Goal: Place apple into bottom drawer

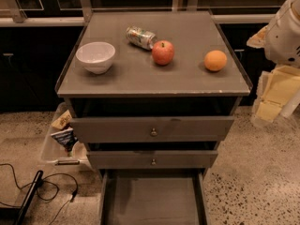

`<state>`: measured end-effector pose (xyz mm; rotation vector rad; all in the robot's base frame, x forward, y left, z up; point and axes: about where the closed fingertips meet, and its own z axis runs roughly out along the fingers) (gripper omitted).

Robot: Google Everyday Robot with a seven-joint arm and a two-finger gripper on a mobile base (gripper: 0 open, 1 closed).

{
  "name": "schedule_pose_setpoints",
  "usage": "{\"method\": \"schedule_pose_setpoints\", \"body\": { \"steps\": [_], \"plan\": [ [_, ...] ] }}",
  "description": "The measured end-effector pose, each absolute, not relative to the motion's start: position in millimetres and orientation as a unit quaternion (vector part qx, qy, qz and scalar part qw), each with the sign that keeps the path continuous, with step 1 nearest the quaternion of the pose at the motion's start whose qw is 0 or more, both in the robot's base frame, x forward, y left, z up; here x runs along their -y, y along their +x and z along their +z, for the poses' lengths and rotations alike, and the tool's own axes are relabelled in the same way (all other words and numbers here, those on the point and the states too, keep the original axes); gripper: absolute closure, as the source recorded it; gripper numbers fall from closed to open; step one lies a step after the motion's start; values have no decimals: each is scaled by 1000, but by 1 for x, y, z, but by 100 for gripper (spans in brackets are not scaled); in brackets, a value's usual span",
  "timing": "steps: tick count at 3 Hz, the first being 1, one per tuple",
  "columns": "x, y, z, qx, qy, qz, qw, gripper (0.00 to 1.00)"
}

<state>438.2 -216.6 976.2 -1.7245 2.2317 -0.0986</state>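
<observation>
The bottom drawer [152,198] stands open toward the camera, and the lower edge cuts off its front part. The tool [275,96] hangs at the right edge, beside the worktop [140,78] and over the floor, and that edge cuts off the arm above it. The label on the can [140,37] is too blurred to read. The clear bin [50,146] on the floor is partly hidden behind the top drawer [152,129], and its packets [64,130] are too small to name.
</observation>
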Motion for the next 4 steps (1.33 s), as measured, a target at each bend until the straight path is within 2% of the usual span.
{"method": "schedule_pose_setpoints", "body": {
  "steps": [2,4],
  "plan": [
    [202,452,977,-769,-613,-37,181,0],
    [142,539,984,-692,-665,-27,280,0]
  ]
}}
